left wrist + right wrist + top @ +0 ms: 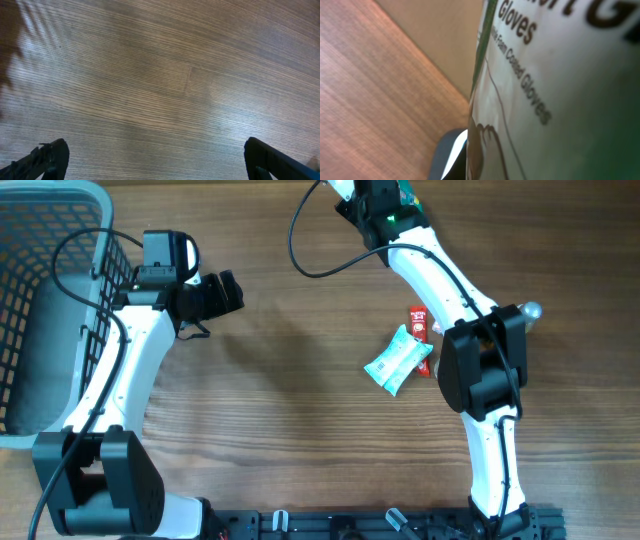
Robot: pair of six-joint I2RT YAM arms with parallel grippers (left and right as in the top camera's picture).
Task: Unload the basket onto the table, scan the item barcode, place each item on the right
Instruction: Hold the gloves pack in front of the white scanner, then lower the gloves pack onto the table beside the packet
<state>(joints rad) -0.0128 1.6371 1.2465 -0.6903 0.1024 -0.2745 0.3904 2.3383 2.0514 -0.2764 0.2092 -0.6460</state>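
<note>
— What does your right claw (375, 202) hold?
— It is pinched shut on a thin glove packet (560, 90). The packet is glossy white and green plastic with black print, and it is at the far edge of the table (280, 400).
— And the left claw (157, 159)?
— It is spread wide above bare wood with a fine grain. A crinkled mint pouch (398, 361) and a flat red sachet (418, 326) lie touching beside my right arm.
</note>
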